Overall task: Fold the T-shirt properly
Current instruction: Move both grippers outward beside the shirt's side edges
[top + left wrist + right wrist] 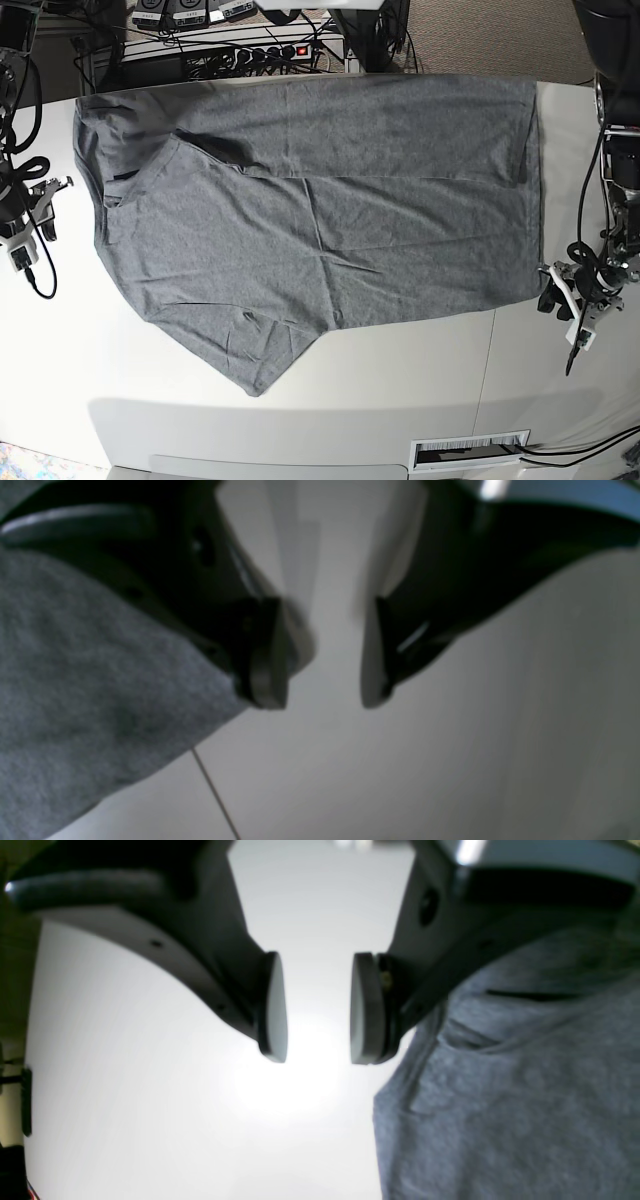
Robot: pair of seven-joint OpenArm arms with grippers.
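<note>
Both claws stand spread and empty: the left gripper (324,655), its view blurred, hangs just beside the hem of the plain heather-grey cotton T-shirt (320,220); the right gripper (317,1007) hovers off the collar end. The shirt lies across the white table (400,400), whose near side is bare.

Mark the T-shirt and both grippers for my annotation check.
T-shirt (330,230): base view, middle of the grey fabric.
left gripper (325,652): left wrist view, gap between fingertips.
right gripper (317,1007): right wrist view, gap between pads.
</note>
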